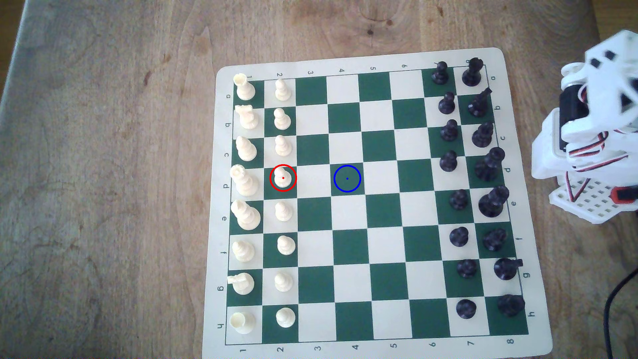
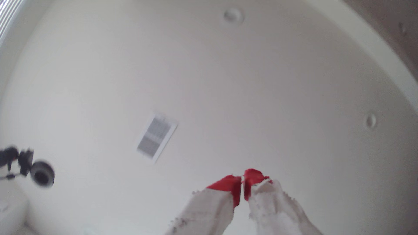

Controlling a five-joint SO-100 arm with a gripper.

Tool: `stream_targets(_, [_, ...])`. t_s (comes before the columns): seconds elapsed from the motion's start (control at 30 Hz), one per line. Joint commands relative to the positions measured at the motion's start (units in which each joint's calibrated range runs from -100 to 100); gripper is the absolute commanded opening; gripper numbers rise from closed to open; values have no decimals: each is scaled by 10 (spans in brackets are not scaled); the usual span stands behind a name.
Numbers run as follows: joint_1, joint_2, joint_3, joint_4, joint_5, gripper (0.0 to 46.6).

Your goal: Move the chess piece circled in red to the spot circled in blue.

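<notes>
Red-tipped fingers (image 2: 235, 187) sit closest to the wrist cam: white printed jaws w/ red tape, tips pressed together w/ only a hairline seam, so gripper (image 2: 242, 183) is closed on nothing. Beyond the tips: ceiling, a vent (image 2: 157, 136), a blurred dark camera mount (image 2: 34, 167). So fingers point up, away from the board.

Exterior view: arm (image 1: 593, 138) is folded off the board's edge at the exterior view's right, past the black back row; jaws can't be made out here. Red-ringed cream pawn (image 1: 283, 177) stands upright on row d, col 2, its long axis vertical, far across the board from the fingers, other cream pawns just beside it along col 2. Blue-ringed green square (image 1: 347, 178) is bare, same row, col 4, between pawn and arm, nearer the fingers. Arm is already moving; it must clear the black pieces (image 1: 448, 160) in between. No containers anywhere.
</notes>
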Motion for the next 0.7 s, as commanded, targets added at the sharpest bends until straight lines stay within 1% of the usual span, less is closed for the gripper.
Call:
stream_targets(0.0, [21,-2,-6,226,-1,2])
stream_targets(0.03, [23,-2,-11,265,-1,2])
stream_targets(0.07, [28,-2,-25,354,-1,2])
stream_targets(0.2, [39,-2,-76,573,-2,2])
stream_targets(0.23, [39,-2,-98,661,-14,2])
stream_targets(0.27, [39,-1,-106,693,-31,2])
stream_targets(0.3, [36,-1,-112,732,-39,2])
stream_targets(0.37, [32,5,-124,823,-40,2])
stream_targets(0.4, [29,11,-136,856,-45,2])
stream_targets(0.43, [24,22,-150,889,-63,2])
stream_targets(0.47, [16,41,-166,912,-102,2])
stream_targets(0.5, [-1,89,-201,953,-175,2])
stream_targets(0.63, [-37,195,-286,1000,-169,2])
stream_targets(0.67, [-49,251,-330,1024,-153,2])
